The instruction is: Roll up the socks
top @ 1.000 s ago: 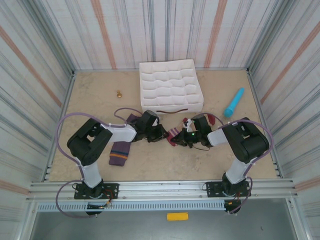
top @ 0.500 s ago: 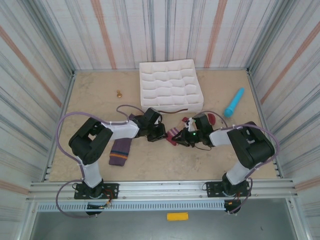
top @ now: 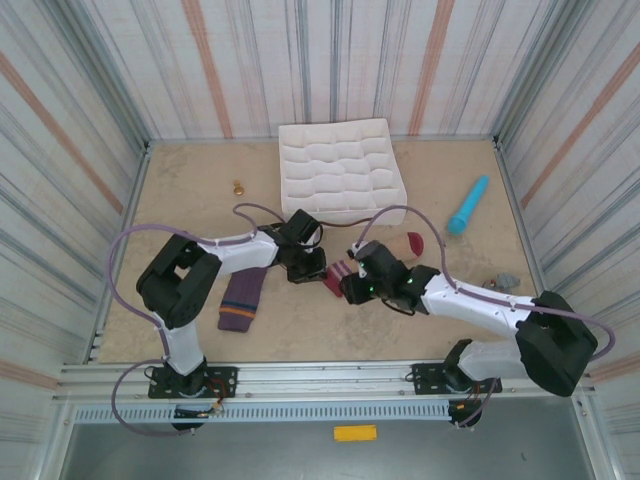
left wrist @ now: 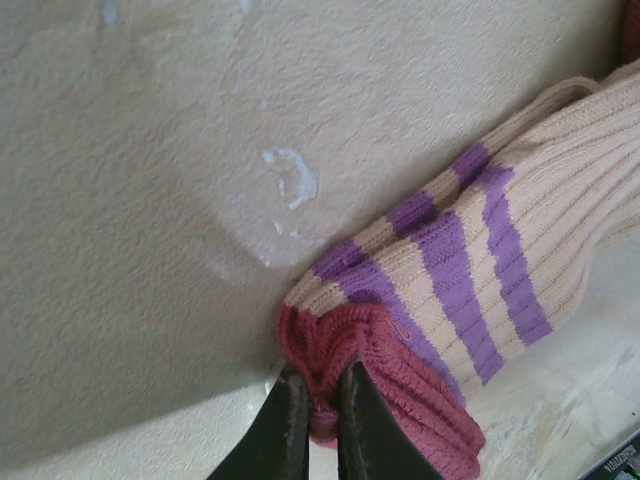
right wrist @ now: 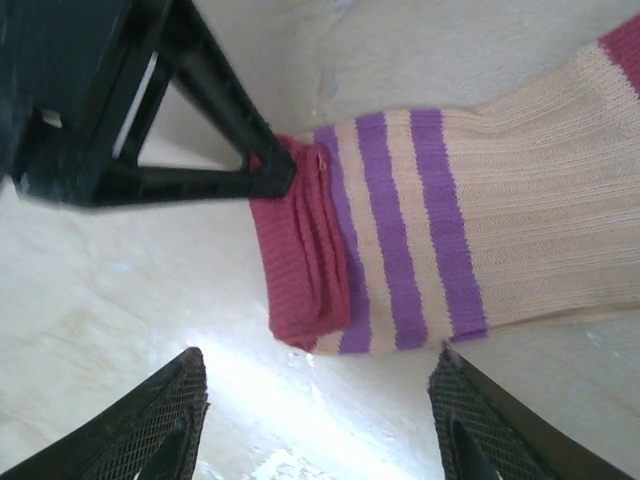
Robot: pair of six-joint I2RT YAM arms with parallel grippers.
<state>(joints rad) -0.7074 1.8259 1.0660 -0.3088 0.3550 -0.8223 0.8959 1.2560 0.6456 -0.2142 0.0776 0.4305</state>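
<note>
Space boxed in by walls [top: 330, 60] striped grey, white & rust, beige tabletop [top: 200, 170] lit evenly, pale smear [left wrist: 290, 180] seen on it, metal rail [top: 320, 372] fixed along near edge

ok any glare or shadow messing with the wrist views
Left wrist: a soft shadow darkens the table at lower left, and the beige sock is sharp. Right wrist: glare whitens the table beneath the right gripper, but the sock ribbing reads clearly.

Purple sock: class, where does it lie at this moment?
In the top view the purple sock lies flat on the left half of the table, close beside the left arm and left of the beige sock.
</note>
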